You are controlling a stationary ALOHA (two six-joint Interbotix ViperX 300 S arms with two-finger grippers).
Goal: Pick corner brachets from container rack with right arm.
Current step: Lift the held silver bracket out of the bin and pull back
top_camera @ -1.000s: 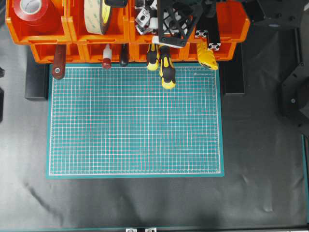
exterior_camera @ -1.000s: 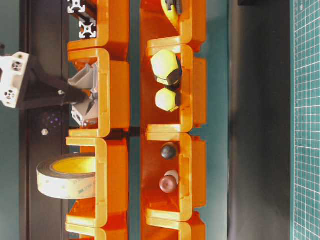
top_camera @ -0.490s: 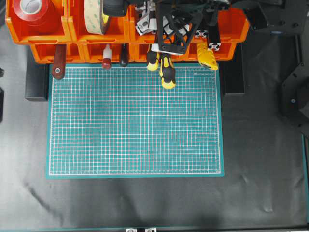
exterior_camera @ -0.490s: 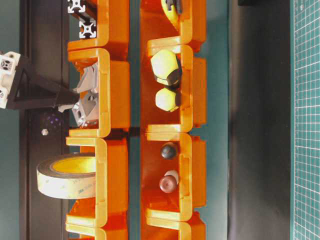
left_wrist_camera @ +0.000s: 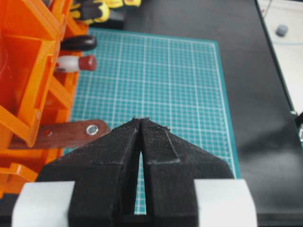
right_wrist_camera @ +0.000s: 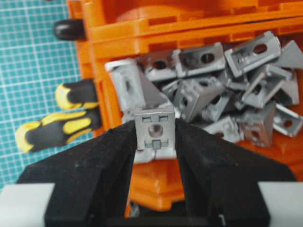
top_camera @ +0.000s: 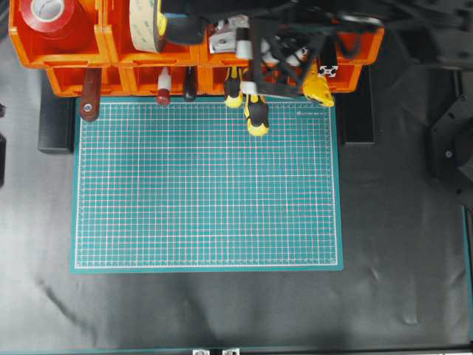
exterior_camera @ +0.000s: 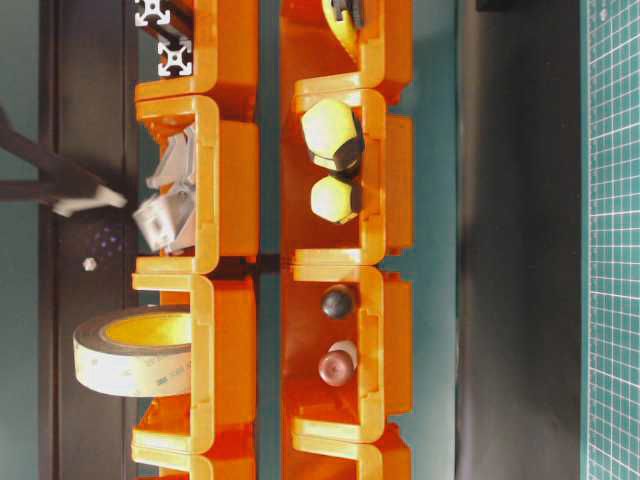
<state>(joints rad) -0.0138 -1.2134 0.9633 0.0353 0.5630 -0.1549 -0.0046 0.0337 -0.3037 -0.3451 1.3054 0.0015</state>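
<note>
1. The black cloth-covered table [top_camera: 399, 244] fills the overhead view, with the large green gridded cutting mat [top_camera: 207, 185] at its centre.
2. The bright orange plastic container rack [top_camera: 74, 55] spans the 12 o'clock edge – two stacked rows of open bins.
3. The black right arm [top_camera: 295, 15] reaches across the rack at about 1 o'clock in the overhead view.
4. The right gripper [right_wrist_camera: 155, 142] is clamped on one small silver-grey metal corner brachet [right_wrist_camera: 155, 128] above the bin – the rest of the corner brachets [right_wrist_camera: 227, 90] lie heaped in that upper bin, at 1 o'clock from it.
5. The left gripper [left_wrist_camera: 140, 122] has its black fingers pressed together, holding nothing.
6. Two yellow-and-black screwdriver handles [right_wrist_camera: 61, 123] stick out at 6 o'clock of the held piece.
</note>
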